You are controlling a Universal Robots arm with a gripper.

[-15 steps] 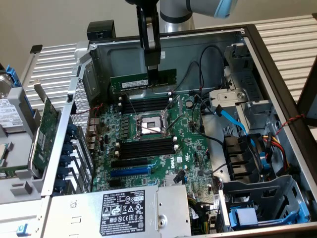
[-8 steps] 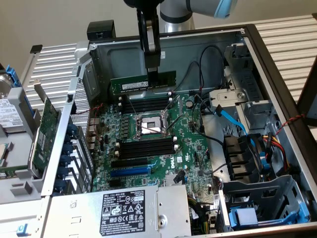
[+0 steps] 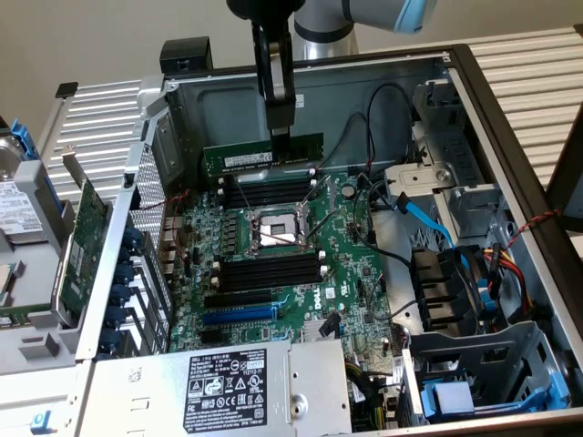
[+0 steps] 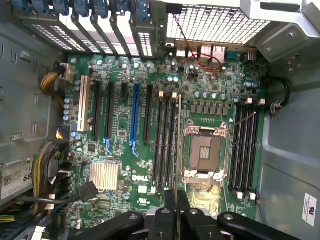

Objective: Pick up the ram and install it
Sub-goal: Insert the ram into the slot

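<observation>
Aligning the long dark-green ram stick [image 3: 241, 157] beside the square metal socket [image 3: 276, 228].
Black claw [image 3: 284, 138] clamps it; seating demands squaring with a black slot [image 3: 269, 194].

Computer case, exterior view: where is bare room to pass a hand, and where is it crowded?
Free: the bare metal panel between the motherboard and the fan. Crowded: above the memory slots, where the end effector holds the ram; cables crowd around the fan.

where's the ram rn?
Exterior view: the ram is held in the hand, just above the memory slots between the CPU socket and the case wall.
</observation>
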